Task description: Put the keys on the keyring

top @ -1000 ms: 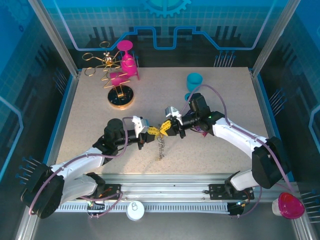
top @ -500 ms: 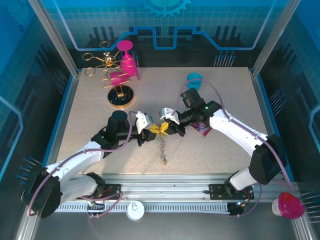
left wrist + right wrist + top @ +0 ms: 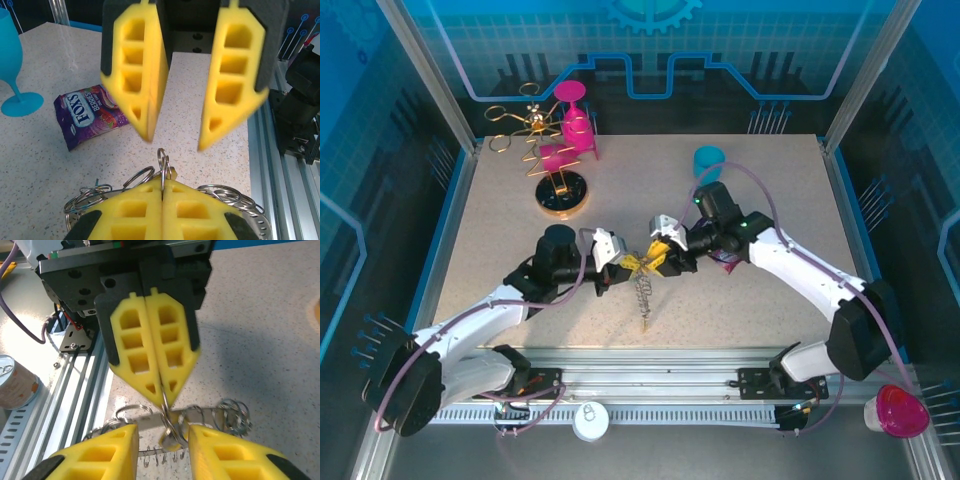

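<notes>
The keyring point(image 3: 162, 159) is a bunch of linked silvery rings. My left gripper point(image 3: 162, 179) is shut on one upright ring, and more loops point(image 3: 227, 194) spread out on both sides. In the top view the left gripper point(image 3: 624, 265) holds it above the table, with the chain point(image 3: 642, 295) dangling below. My right gripper point(image 3: 161, 434) is open, its yellow fingers point(image 3: 107, 450) on either side of the held ring point(image 3: 169, 421), facing the left gripper point(image 3: 162, 396). A small yellow key head point(image 3: 171, 441) hangs at that ring. In the top view the right gripper point(image 3: 665, 256) nearly touches the left one.
A purple snack packet point(image 3: 92, 112) lies on the table behind the right gripper, with a blue goblet point(image 3: 708, 160) farther back. A gold wire stand point(image 3: 545, 150) and pink goblets point(image 3: 570, 125) stand at the back left. The metal rail point(image 3: 650, 365) runs along the front edge.
The right gripper has shifted slightly to the right and nearer the front. The hanging chain is still about as long under the two grippers. The left gripper still holds the ring.
</notes>
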`<action>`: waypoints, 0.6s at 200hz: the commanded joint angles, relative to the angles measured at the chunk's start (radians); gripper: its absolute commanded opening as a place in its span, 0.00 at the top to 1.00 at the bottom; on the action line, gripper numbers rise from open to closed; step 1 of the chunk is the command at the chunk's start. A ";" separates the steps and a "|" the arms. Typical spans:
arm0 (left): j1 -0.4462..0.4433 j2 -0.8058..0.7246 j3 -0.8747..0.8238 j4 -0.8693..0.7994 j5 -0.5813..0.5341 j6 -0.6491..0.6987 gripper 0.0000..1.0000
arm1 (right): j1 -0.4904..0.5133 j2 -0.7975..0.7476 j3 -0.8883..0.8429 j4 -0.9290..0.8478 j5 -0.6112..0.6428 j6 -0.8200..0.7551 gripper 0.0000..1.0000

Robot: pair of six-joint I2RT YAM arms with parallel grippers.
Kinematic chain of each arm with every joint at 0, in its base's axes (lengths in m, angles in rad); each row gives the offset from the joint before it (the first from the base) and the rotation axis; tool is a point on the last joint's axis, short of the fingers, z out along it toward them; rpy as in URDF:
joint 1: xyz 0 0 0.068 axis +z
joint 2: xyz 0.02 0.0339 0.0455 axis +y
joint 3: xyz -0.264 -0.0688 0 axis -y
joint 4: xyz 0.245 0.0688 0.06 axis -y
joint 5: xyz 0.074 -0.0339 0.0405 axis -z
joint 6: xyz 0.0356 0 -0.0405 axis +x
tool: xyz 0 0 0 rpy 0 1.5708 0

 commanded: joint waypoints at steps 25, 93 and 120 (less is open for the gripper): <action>-0.002 -0.028 -0.029 0.151 0.061 0.001 1.00 | -0.006 -0.011 -0.035 0.076 -0.058 0.059 0.65; -0.002 -0.009 -0.034 0.210 0.090 -0.029 1.00 | 0.016 0.021 -0.019 0.107 -0.087 0.058 0.69; -0.002 -0.004 -0.039 0.238 0.089 -0.049 1.00 | 0.019 0.028 -0.014 0.116 -0.104 0.056 0.76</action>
